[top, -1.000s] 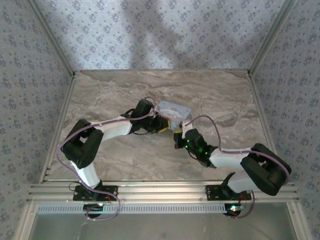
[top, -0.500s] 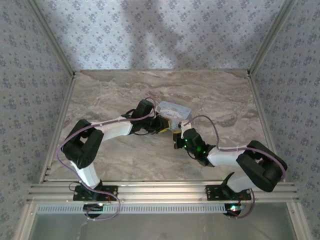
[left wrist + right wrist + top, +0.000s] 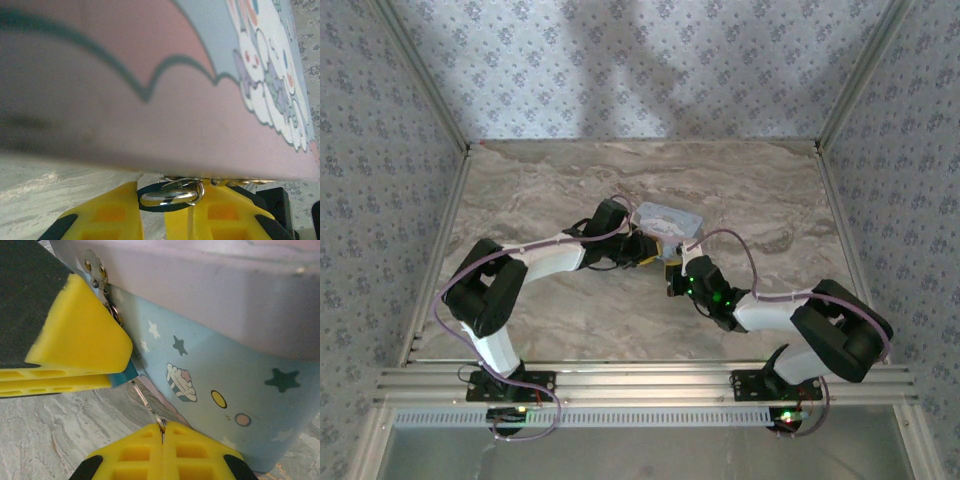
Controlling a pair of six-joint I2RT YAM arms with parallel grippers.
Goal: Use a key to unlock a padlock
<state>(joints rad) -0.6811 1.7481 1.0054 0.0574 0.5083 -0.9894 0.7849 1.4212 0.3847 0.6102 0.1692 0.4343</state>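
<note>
We judge the turn is in hand: our left claw (image 3: 167, 209) nipped narrowly on the padlock (image 3: 126, 376) at the hasp (image 3: 102, 282) of the box (image 3: 225, 375), our right claw (image 3: 162, 429) clamped tight on the key (image 3: 146, 404) reaching it, next calling for a steady twist.

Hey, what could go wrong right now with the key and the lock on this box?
The right gripper pinches the thin key at its very end, so it could slip or bend when twisted. The left gripper holds the teal padlock close against the box; twisting may drag the box.
</note>
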